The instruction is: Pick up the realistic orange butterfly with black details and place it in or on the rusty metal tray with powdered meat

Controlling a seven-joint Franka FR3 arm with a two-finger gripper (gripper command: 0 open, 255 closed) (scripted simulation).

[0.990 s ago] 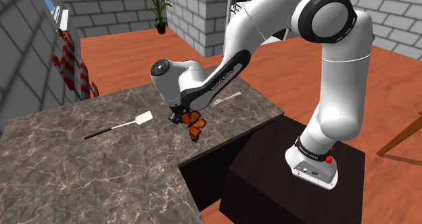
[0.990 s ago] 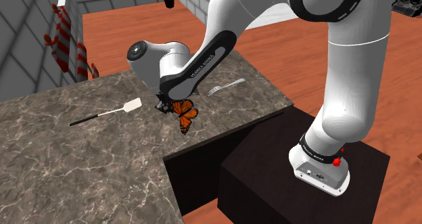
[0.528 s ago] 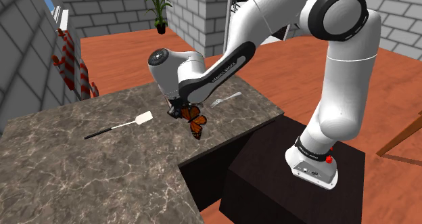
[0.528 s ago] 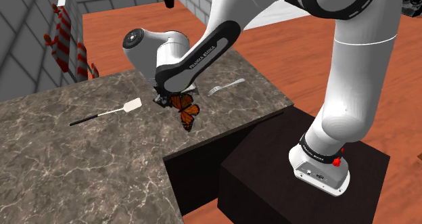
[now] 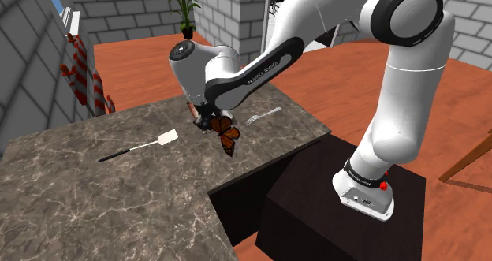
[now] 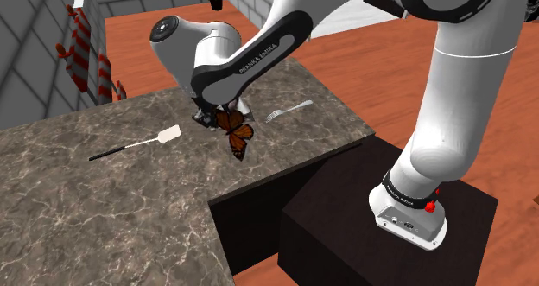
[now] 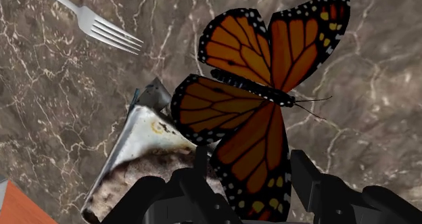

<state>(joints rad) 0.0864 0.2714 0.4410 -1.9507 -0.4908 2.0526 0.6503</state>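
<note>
1. At the shoulder view's left, a white-headed spatula (image 5: 134, 149) lies on the marble desk (image 5: 71, 196), well apart from the work and, I judge, no obstacle
2. Centre: my tool (image 5: 206, 122) is clamped on the orange butterfly (image 5: 227, 135), which hangs from it just above the desk. In the wrist view the black fingers (image 7: 193, 189) pinch one lower wing, and the other wings spread free
3. Just beside the butterfly in the wrist view, the rusty tray (image 7: 145, 145) with its brownish powder sits on the desk under the tool, partly hidden by the fingers
4. Further right in the shoulder view, a fork (image 5: 265, 115) lies on the desk, near but apart from the butterfly
5. My worries from here are these: a grip on one thin wing may slip or let the butterfly swing. The butterfly hangs to one side of the tray, so opening now could drop it on the desk. Lowering carelessly could strike the tray's rim and shove it
</note>
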